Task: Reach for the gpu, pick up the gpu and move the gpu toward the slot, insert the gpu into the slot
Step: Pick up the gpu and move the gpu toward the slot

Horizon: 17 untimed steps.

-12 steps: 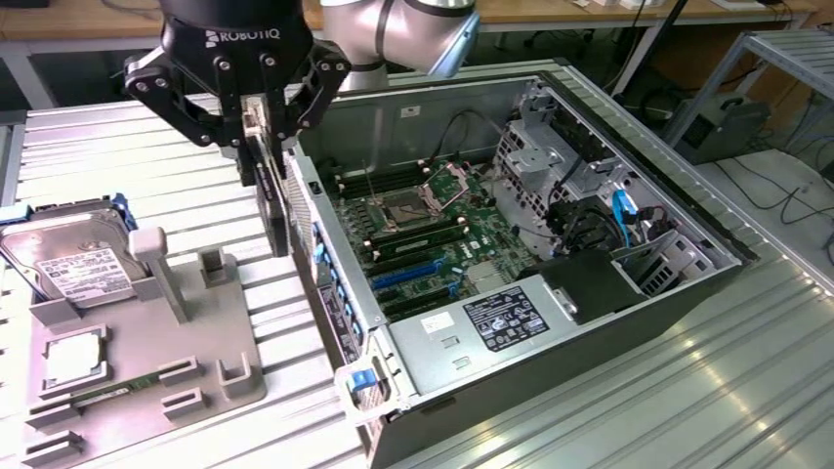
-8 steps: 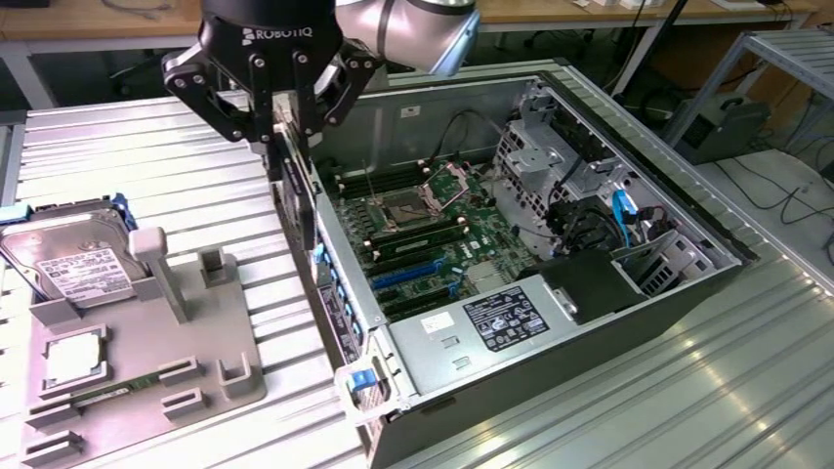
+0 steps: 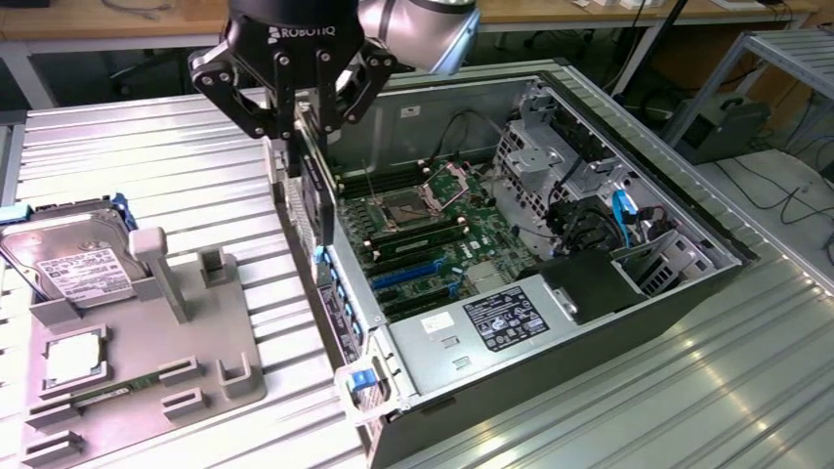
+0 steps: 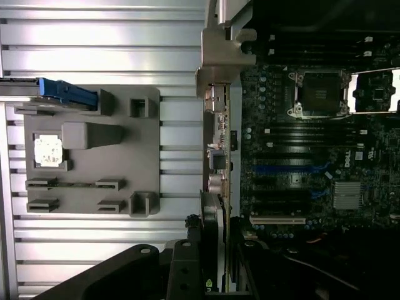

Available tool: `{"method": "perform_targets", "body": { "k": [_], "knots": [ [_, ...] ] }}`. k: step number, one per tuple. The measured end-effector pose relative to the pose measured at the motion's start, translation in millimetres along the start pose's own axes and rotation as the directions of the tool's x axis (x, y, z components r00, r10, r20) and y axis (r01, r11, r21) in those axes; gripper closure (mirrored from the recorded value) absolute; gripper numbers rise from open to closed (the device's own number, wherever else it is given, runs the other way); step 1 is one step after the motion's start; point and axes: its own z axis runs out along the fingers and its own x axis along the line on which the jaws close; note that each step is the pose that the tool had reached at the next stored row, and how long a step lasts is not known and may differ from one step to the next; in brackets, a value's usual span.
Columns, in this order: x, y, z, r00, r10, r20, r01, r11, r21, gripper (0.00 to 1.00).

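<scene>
Reach and pickup look done: the gripper (image 3: 303, 125) has its fingers closed on the gpu (image 3: 318, 195), holding it clear of any surface. The carry is partway, by the look of it. The card hangs over the case (image 3: 587, 337) at its wall on the exterior view's left, about where the table (image 3: 156, 147) gives way to the motherboard (image 3: 489, 234). The slot (image 3: 412, 273), a blue strip on the board, lies lower down, nearer and toward the exterior view's right, well apart from the card, so final alignment and insertion aren't done yet. Orientation: in the ext. view the gpu shows edge-on as a thin dark strip dropping from the fingers, but its long axis reads as roughly level and its flat face approx parallel w/ that left wall. In the wrist view the gpu (image 4: 219, 156) runs away from the gripper (image 4: 215, 256), w/ the silver bracket (image 4: 220, 53) at the end farthest from the fingers, so prob. the bracket end points sideways. The blue slot (image 4: 294, 167) runs crosswise to the card's edge line there. The gray parts tray (image 4: 144, 150) sits on the table outside the case.
</scene>
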Motion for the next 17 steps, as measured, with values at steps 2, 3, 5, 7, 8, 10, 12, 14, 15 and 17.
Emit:
{"method": "perform_targets", "body": {
  "k": [2,3,5,7,8,10,12,14,15,17],
  "knots": [
    [-5.3,0.0,0.1,1.0,0.0,0.0,0.0,1.0,0.0,0.73],
    [-6.8,0.0,0.1,1.0,0.0,0.0,0.0,1.0,0.0,0.73],
    [-10.1,0.0,0.1,1.0,0.0,0.0,0.0,1.0,0.0,0.73],
    [-13.8,-0.1,0.1,1.0,0.0,0.0,0.0,1.0,0.0,0.73],
    [-15.6,-0.1,0.2,1.0,0.0,0.0,0.0,1.0,0.0,0.73],
    [-19.5,-0.1,0.2,1.0,0.0,0.0,0.0,1.0,0.0001,0.73],
    [-22.9,-0.2,0.2,1.0,0.0,0.0,0.0,1.0,0.0,0.73],
    [-26.3,-0.2,0.2,1.0,0.0,-0.0001,0.0,1.0,0.0001,0.73],
    [-27.9,-0.2,0.2,1.0,0.0,-0.0001,0.0,1.0,0.0001,0.73],
    [-31.4,-0.2,0.3,1.0,0.0,0.0,0.0,1.0,0.0,0.73]
  ]
}}
